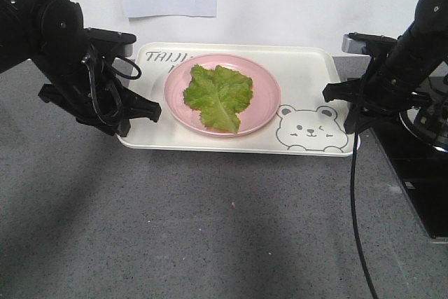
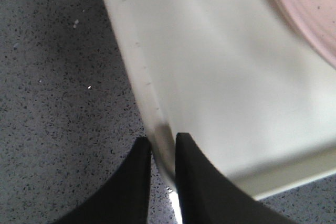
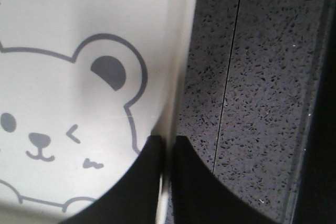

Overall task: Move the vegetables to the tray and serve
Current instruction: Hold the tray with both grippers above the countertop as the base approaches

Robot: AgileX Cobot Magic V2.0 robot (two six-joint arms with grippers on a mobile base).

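From the front, the lettuce lies on the pink plate, which sits on the tray; the left gripper and right gripper pinch opposite short rims. Lifting evenly should keep the plate from sliding. The grey surface ahead is open; a black device crowds the right.

Left wrist: jaws closed on the tray rim near its corner.

Right wrist: jaws closed on the rim beside the bear drawing.
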